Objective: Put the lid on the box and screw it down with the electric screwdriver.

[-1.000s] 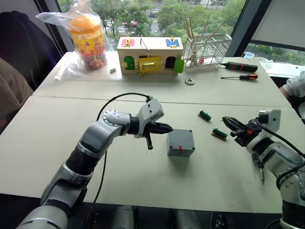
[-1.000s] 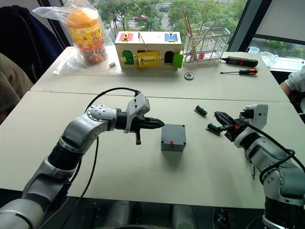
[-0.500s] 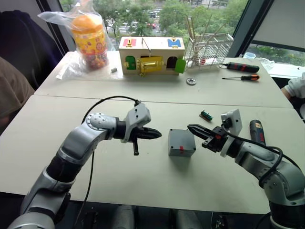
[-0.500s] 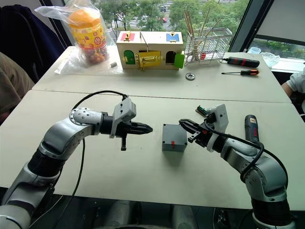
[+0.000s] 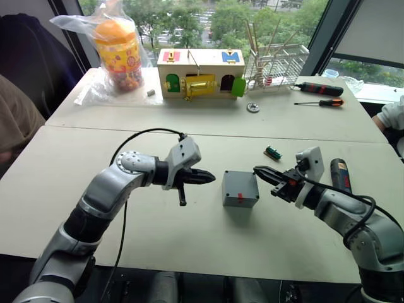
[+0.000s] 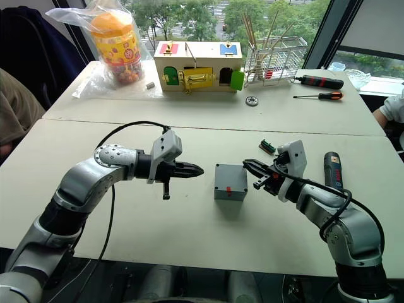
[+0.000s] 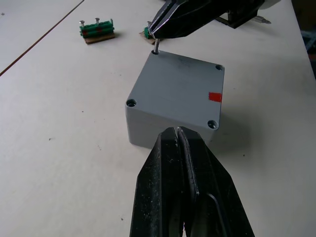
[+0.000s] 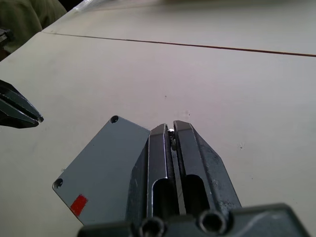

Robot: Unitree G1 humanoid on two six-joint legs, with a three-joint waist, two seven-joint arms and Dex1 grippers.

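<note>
The grey box (image 5: 240, 188) stands mid-table. The lid (image 7: 177, 86) forms its flat top, flush, with a screw hole in each corner and a small red mark. My right gripper (image 5: 257, 170) reaches in from the right. It is shut on a small screw (image 7: 155, 48), held over the box's far right corner hole. My left gripper (image 5: 209, 178) is shut and holds nothing. It points at the box from the left, a short gap away. The electric screwdriver (image 5: 341, 175) lies on the table to the right of my right arm.
A green terminal block (image 5: 273, 153) lies behind the right gripper. The far table carries a wooden box with coloured doors (image 5: 201, 74), a bagged jar (image 5: 117, 53), a wire rack (image 5: 273, 63), a washer (image 5: 252, 108) and two hand screwdrivers (image 5: 319, 88). A person's sleeve (image 5: 391, 113) shows at the right edge.
My right arm swung in from the right to the box's corner, uncovering the electric screwdriver. My left gripper drew back a little to the left, away from the box.
</note>
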